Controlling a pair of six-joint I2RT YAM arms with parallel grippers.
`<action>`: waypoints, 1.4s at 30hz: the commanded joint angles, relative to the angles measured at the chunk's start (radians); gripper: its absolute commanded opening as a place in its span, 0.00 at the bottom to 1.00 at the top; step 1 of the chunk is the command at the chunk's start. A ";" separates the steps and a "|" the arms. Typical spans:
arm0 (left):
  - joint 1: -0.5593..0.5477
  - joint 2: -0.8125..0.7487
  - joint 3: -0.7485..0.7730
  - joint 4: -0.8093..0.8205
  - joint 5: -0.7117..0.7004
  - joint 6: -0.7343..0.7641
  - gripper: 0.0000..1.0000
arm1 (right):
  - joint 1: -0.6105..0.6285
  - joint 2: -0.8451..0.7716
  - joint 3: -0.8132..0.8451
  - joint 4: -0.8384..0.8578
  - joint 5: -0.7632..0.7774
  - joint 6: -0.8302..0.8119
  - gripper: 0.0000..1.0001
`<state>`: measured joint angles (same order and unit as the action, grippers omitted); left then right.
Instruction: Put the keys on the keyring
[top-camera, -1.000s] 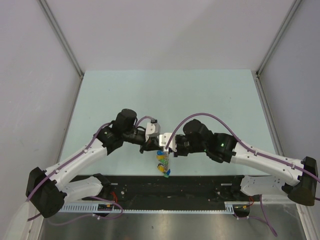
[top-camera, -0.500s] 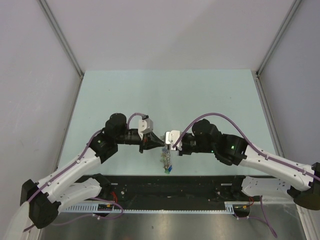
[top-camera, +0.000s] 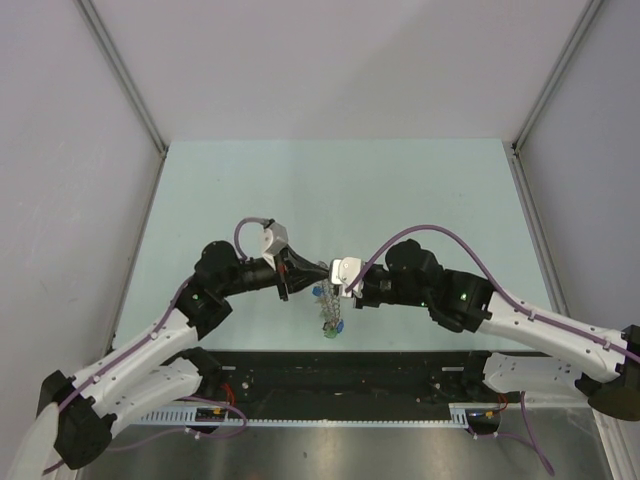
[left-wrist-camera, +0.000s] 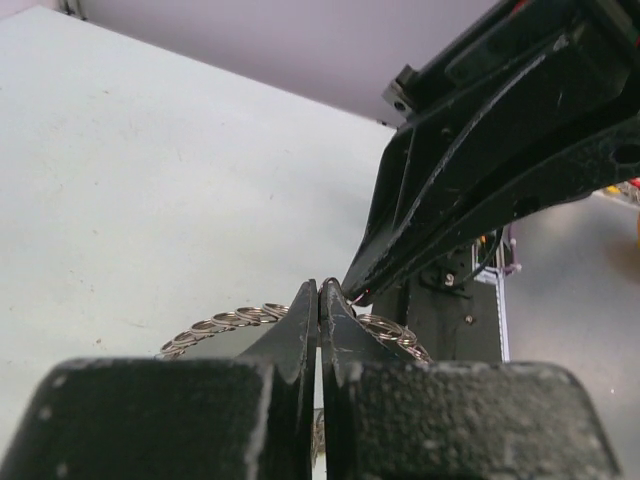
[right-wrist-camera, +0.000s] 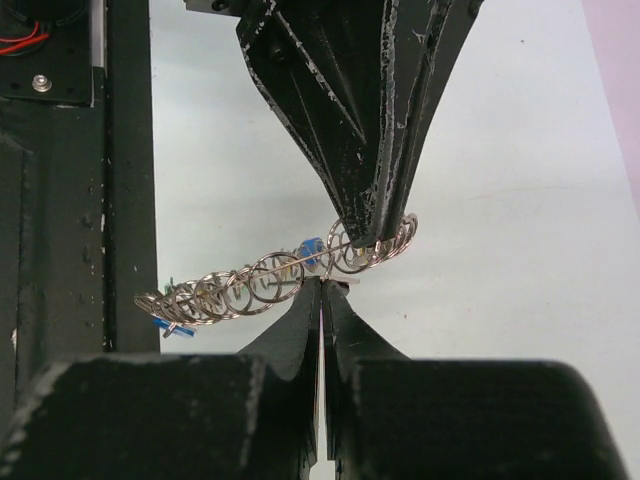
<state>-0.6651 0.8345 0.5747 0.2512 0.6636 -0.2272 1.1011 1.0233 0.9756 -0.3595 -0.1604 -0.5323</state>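
Evidently a springy, light ring of coiled wire: keyring (right-wrist-camera: 250, 285) hangs at near centre, above the table (top-camera: 300, 190).
Left gripper (left-wrist-camera: 319, 300) and right gripper (right-wrist-camera: 322, 295) each pinch its top coils; likely slippery metal, keys (right-wrist-camera: 310, 250) dangling loose, so grip single coils squarely.

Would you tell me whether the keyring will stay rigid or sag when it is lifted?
Probably holds its shape: the keyring is a ring of coiled wire, hanging from where it is pinched. Likely light, yet apt to swing, with keys dangling from it.
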 joint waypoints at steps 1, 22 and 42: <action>0.012 -0.034 -0.025 0.187 -0.094 -0.080 0.00 | 0.014 -0.028 -0.029 0.082 -0.011 0.035 0.00; 0.022 -0.215 -0.081 -0.012 -0.343 0.043 0.71 | -0.098 -0.012 -0.028 0.148 -0.037 0.014 0.00; 0.044 -0.354 -0.019 -0.331 -0.924 0.157 1.00 | -0.595 0.359 0.230 0.394 0.110 0.184 0.00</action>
<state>-0.6342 0.4858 0.5259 -0.0219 -0.1276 -0.0978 0.5762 1.3453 1.1320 -0.1703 -0.0998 -0.4068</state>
